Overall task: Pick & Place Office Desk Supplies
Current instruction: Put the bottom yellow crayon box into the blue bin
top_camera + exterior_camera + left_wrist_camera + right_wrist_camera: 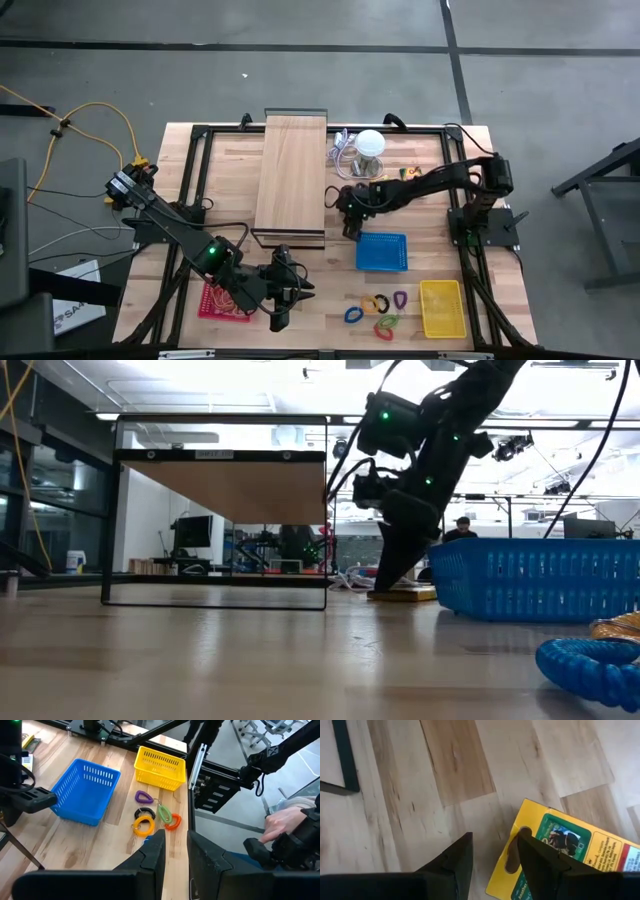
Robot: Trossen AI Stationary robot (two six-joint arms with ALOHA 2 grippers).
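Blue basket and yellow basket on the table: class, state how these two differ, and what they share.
The blue basket is blue and lies nearer the table's middle, just beside the right tool; the yellow basket is yellow and sits by the table's front right corner, away from both tools. In the high view, the blue basket lies with its long side across the table, the yellow basket with its long side running front to back. Both are slotted rectangular baskets, upright, seemingly empty.
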